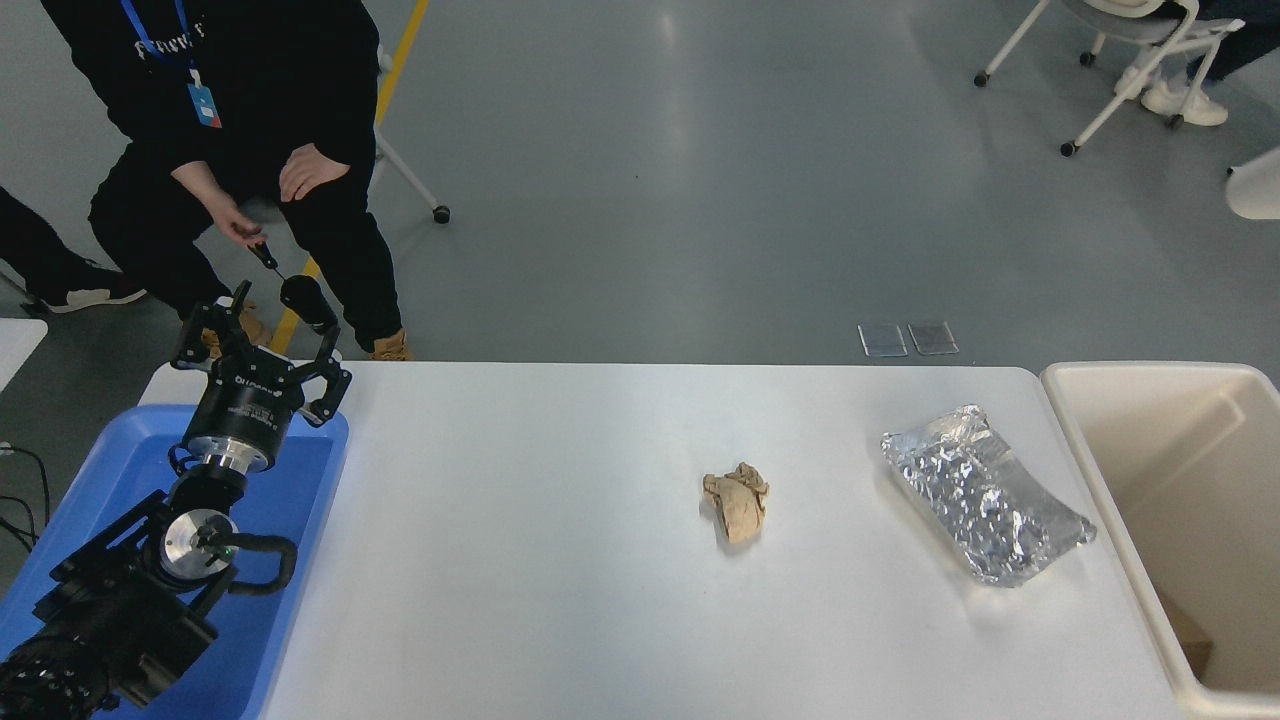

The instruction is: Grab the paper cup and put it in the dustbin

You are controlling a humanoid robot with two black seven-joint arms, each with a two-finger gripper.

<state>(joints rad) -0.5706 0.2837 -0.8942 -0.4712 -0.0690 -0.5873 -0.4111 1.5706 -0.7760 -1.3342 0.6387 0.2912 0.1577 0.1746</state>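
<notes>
Hovering over my blue tray [300, 560] at lower left, left gripper [258, 345] has fingers spread, empty. Crumpled brown paper wad [737, 503] lies mid-table [520, 560]; silver foil packet [985, 495] near the cream dustbin [1105, 480] at right edge. Can't spot the paper cup.

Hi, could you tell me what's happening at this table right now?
Nothing is being handled at the moment. The robot's left hand is open, parked over the blue tray; the right arm is out of view. A crumpled brown paper wad and a silver foil packet lie on the white table, near the dustbin. No paper cup shows.
</notes>
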